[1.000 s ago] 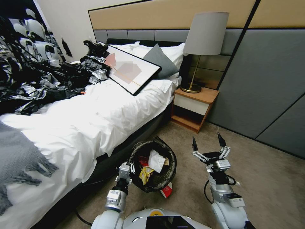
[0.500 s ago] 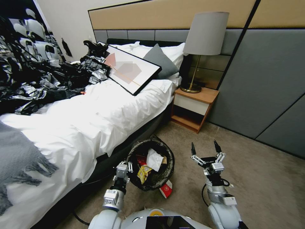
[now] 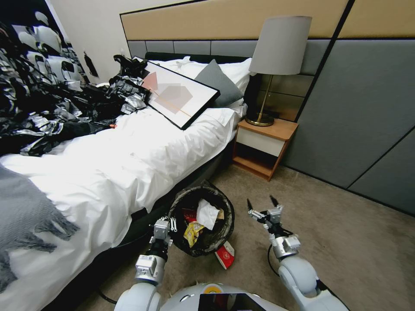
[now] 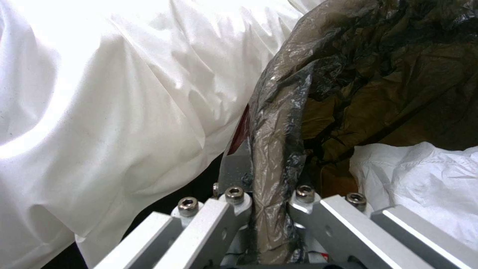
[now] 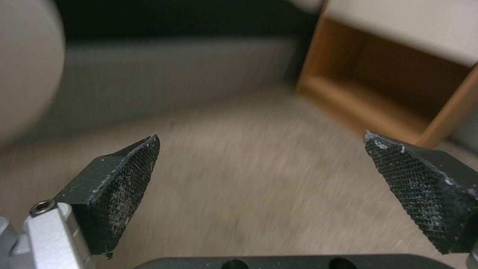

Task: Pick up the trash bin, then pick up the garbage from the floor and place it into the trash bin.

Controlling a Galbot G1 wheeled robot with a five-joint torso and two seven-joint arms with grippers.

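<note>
The left gripper [image 3: 166, 224] is closed on the bag-covered rim of the trash bin [image 3: 225, 216], beside the bed [image 3: 129, 164]; in the left wrist view its metal links stand on both sides of the crinkled black liner [image 4: 276, 149]. Inside the bin lie a white tissue [image 3: 206, 213], a yellow wrapper [image 3: 191, 232] and something red. The right gripper [image 3: 262, 206] hangs over the carpet [image 3: 346, 250] to the right of the bin, its two dark fingertips [image 5: 124, 168] spread wide with nothing between them.

The main risk, I think, is the hold itself — the pinch is on one edge only and partly on loose plastic, so the bin can tilt or slip from the bag and spill what is already collected. The white sheet [image 4: 99, 112] hangs very near this gripper and can be caught.

A red-and-white wrapper [image 3: 225, 255] lies on the floor, touching or just under the near side of the bin. It is awkward to reach — the bin stands partly in the way, and an arm coming for it can knock the bin.

Farther off are the nightstand [image 3: 263, 147] with a lamp [image 3: 276, 56], a framed picture [image 3: 177, 97] and dark clutter on the bed; these do not obstruct the work.
</note>
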